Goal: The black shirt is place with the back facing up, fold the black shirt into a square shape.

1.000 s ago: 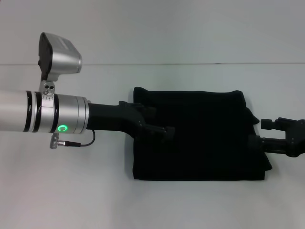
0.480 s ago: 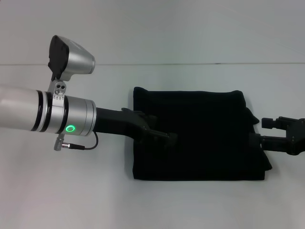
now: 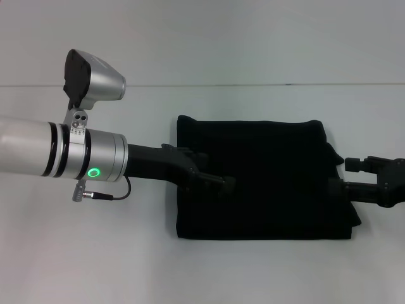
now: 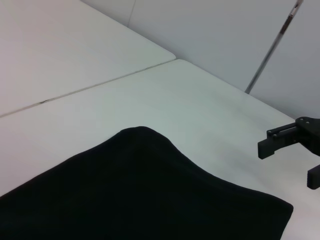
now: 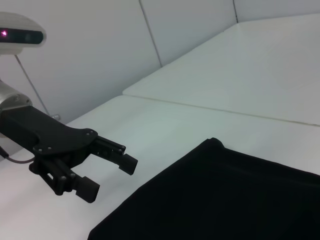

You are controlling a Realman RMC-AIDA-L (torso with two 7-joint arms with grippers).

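Two black fingers (image 5: 107, 167) of the left gripper (image 3: 218, 182) stand apart with nothing between them, as the right wrist view shows plainly; in the head view they reach over the shirt's left edge, pointing right, and whether they touch the cloth I cannot tell. Behind them runs the black wrist, then a silver arm (image 3: 57, 154) with a green ring light, coming in from the left, a camera housing (image 3: 93, 79) standing above it. The right gripper (image 3: 345, 177) is at the shirt's right edge, pointing left; in the left wrist view its fingers (image 4: 280, 142) are spread and empty, just beyond the cloth's corner. The shirt (image 3: 262, 180) lies flat on the white table (image 3: 126, 266), right of centre, folded into a squarish block, plain black on top, with a small bulge of cloth at its right side. A seam line (image 3: 253, 85) crosses the table on the far side of the shirt
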